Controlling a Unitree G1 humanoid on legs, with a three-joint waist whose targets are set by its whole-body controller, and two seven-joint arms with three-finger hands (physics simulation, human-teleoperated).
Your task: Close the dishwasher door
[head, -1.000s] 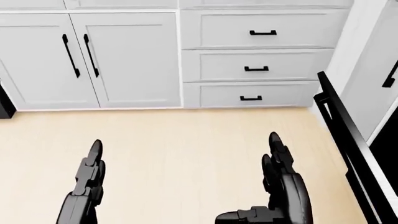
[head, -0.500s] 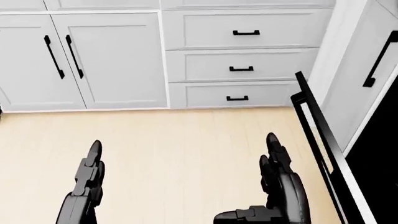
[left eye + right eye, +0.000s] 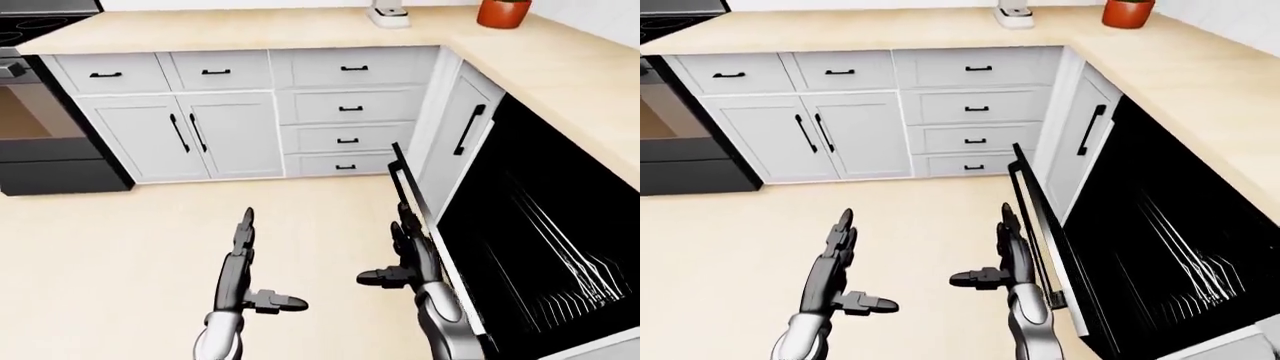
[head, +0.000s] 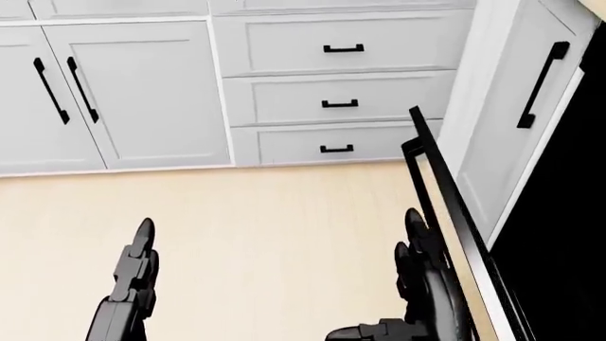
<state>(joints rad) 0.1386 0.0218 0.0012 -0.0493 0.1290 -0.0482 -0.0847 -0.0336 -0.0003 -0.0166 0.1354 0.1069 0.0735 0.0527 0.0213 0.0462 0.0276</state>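
Observation:
The dishwasher door (image 3: 408, 193) hangs open on the right, its black edge and bar handle (image 4: 428, 186) running down the picture. Behind it gapes the dark dishwasher interior (image 3: 540, 240) with white rack wires (image 3: 575, 277). My right hand (image 3: 392, 259) is open, fingers straight and thumb out to the left, right beside the door's edge; I cannot tell whether it touches. My left hand (image 3: 257, 271) is also open and holds nothing, over the floor well left of the door. The head view shows the same right hand (image 4: 421, 273) close to the door (image 4: 464, 234).
White cabinet doors (image 3: 190, 135) and drawers (image 3: 350, 109) line the wall at the top of the view. A black stove (image 3: 40, 142) stands at the left. The wooden countertop (image 3: 250, 28) carries a red pot (image 3: 502, 11) and a white appliance (image 3: 388, 15). Light wood floor (image 3: 120, 247) lies below.
The camera has turned right: the cabinets slid left in the head view and the dishwasher door came further in, nearer my right hand. Both hands keep their pose.

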